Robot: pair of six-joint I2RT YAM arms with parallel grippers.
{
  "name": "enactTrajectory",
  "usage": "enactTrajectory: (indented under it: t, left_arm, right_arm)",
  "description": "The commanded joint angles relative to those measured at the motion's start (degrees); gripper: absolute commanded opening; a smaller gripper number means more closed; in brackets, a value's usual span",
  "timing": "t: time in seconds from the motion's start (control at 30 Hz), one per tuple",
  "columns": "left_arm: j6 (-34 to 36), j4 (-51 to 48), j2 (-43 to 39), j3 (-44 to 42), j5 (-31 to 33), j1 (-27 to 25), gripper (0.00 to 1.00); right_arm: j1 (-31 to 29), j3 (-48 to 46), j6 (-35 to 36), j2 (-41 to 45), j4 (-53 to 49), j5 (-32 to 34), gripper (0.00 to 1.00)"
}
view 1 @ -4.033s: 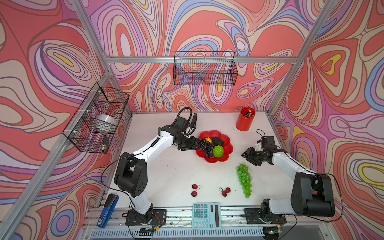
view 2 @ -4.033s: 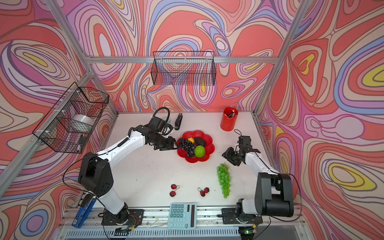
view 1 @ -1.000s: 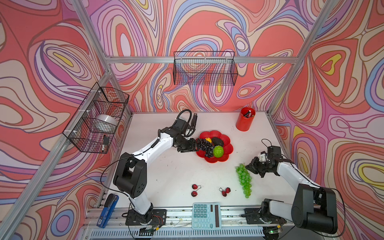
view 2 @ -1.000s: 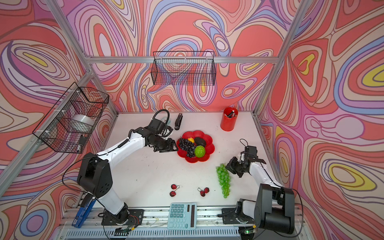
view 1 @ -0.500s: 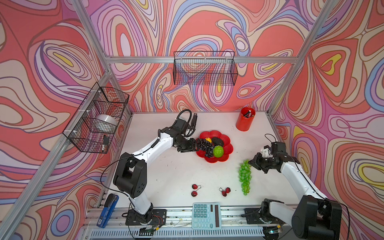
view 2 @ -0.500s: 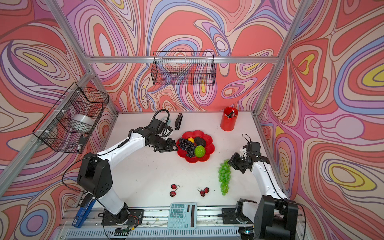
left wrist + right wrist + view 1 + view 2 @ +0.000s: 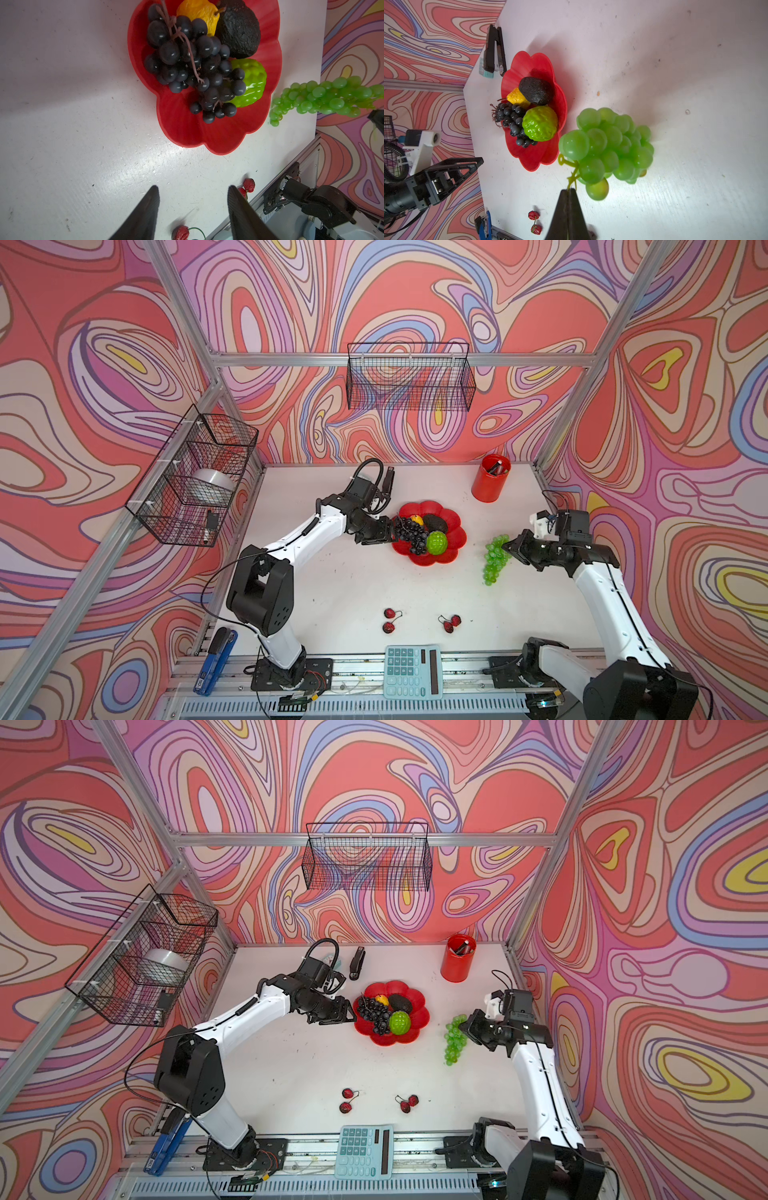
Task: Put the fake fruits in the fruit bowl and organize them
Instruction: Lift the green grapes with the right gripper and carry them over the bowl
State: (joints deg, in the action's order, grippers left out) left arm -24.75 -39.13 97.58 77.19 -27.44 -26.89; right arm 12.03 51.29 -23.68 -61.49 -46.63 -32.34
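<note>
**Edges.** The left-wall basket (image 7: 195, 477) hangs high, behind and outboard of my left gripper (image 7: 387, 532). The back-wall basket (image 7: 409, 377) sits well above both grippers. A stapler (image 7: 357, 963) lies at the back edge, just beside my left wrist. The pen cup (image 7: 490, 479) stands at the back edge, well apart from my right gripper (image 7: 506, 547). My right wrist runs near the right wall. The calculator (image 7: 411, 672) rests on the front rail between the two arm bases.

**Surface.** The white table (image 7: 332, 580) is scuffed and mostly bare on the front side of both grippers. The left cherry pair (image 7: 388, 620) and right cherry pair (image 7: 451, 622) lie there, well apart from either gripper and near the calculator.

**Task items.**
- **Left gripper:** its jaws are apart, and the wrist view shows nothing held between them.
- **Bowl:** the fruit bowl (image 7: 436, 562) lies just ahead of the left fingertips. In both top views the tips sit at its rim beside the dark grape bunch (image 7: 411, 533); I cannot tell if they touch.
- **In the bowl:** beyond the dark bunch are the yellow-orange fruit (image 7: 417, 519), the avocado (image 7: 435, 523) and the lime-green fruit (image 7: 436, 542).
- **Right gripper:** its jaws are together, pinching the stem of the green grape bunch (image 7: 494, 558).
- **Green bunch:** it hangs below and ahead of the right tips, between them and the bowl, and outside the rim. I cannot tell whether its lowest grapes touch the table.
</note>
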Motion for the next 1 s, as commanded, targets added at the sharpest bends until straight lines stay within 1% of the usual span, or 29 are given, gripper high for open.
enactTrajectory:
  t: [0.0,0.27,0.43,0.53,0.6,0.8,0.97]
  left_arm:
    - [-0.7,-0.3,0.0,1.6,-0.4,0.3,0.56]
    - [-0.5,-0.5,0.7,1.9,-0.1,0.3,0.56]
    - [-0.4,-0.6,0.8,2.3,0.3,0.3,0.56]
    - [-0.5,-0.9,0.8,2.4,0.4,0.3,0.56]
    - [-0.5,-0.9,0.5,2.4,0.6,0.3,0.56]
    - [-0.5,-1.5,-0.3,2.5,1.1,0.3,0.56]
    - [-0.3,-2.1,-1.9,2.0,2.3,0.3,0.56]
  right_arm:
    - [0.2,1.9,1.8,0.3,-1.7,-2.4,0.0]
    - [0.2,7.1,2.2,-2.0,-2.8,-6.6,0.0]
    - [-0.2,12.5,1.7,-4.5,-3.4,-10.2,0.0]
    - [-1.5,16.3,0.7,-6.4,-3.0,-11.2,0.0]
    - [-3.3,18.5,-0.1,-7.7,-2.7,-11.1,0.0]
    - [-11.3,26.0,-2.1,-13.3,-1.6,-9.1,0.0]
    - [-14.9,29.9,-4.4,-16.1,0.7,-8.2,0.0]
